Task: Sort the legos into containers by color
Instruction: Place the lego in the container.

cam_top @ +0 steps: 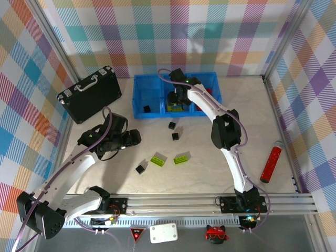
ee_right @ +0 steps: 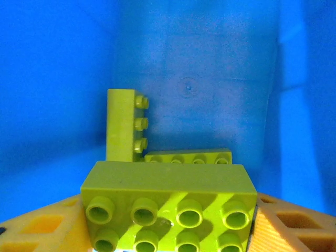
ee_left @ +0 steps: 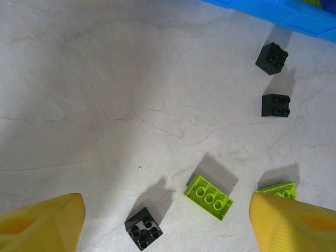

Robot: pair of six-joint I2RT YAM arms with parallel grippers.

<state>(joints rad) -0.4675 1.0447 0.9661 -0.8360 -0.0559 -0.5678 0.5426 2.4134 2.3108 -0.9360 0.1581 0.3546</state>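
Well, my right gripper (ee_right: pixel 168 223) is pinching the held lime brick (ee_right: pixel 168 205) by its ends, studs facing the wrist camera, low inside the middle compartment (ee_right: pixel 210 79) of the blue tray (cam_top: pixel 157 114). That brick is not yet let go. Two of its colour lie beyond it in the same compartment: the lime brick (ee_right: pixel 123 126) lying on its side, and the flat lime brick (ee_right: pixel 189 156) just beside it.

From above, the left compartment (cam_top: pixel 140 86) has one boxed black cube (cam_top: pixel 146 108). The right compartment (cam_top: pixel 212 80) shows red pieces (cam_top: pixel 208 91), partly hidden by my arm, so I cannot count them.

My left gripper (ee_left: pixel 165 207) hangs over the table with its jaws spread and nothing between them. Below it lie the near black cube (ee_left: pixel 143 228), the near lime brick (ee_left: pixel 209 197) and the far lime brick (ee_left: pixel 277 189). Closer to the tray are the upper black cube (ee_left: pixel 272 58) and the lower black cube (ee_left: pixel 276 105).

By my reckoning the job is somewhat past halfway. I see no loose red lego on the table, and lime is three-fifths home once I release. Three black cubes and two lime bricks remain out.
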